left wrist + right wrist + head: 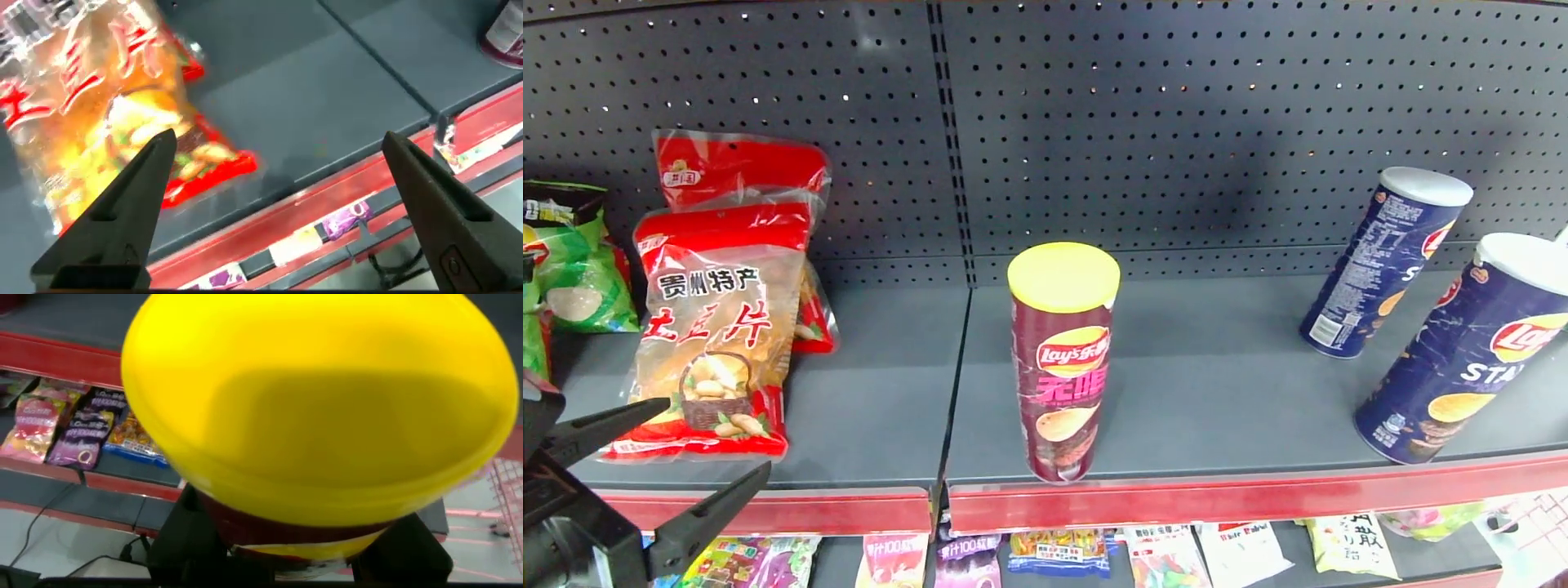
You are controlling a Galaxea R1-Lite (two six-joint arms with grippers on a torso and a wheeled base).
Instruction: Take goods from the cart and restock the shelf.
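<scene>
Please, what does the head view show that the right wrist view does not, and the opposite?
Only the head view: two blue cans, red bags, a maroon can standing free on the shelf, the open left gripper. Only the right wrist view: a yellow-lidded can held in the right gripper. Both: the red rail and the snack packets under it.

We saw a dark grey shelf [1217, 392] with a red front strip [1258, 490] and a grey back panel [1176, 122] dotted with rows of small holes. The middle can [1062, 384] was maroon under a yellow lid [1063, 276]. The navy cans [1380, 269] on the right had white lids. On the left, the snack bags [715, 335] were red and clear, and the far-left bag [580, 278] was green. The left gripper [279, 137] was black. The held can [319, 408] in the black right gripper [302, 547] showed yellow over dark red
</scene>
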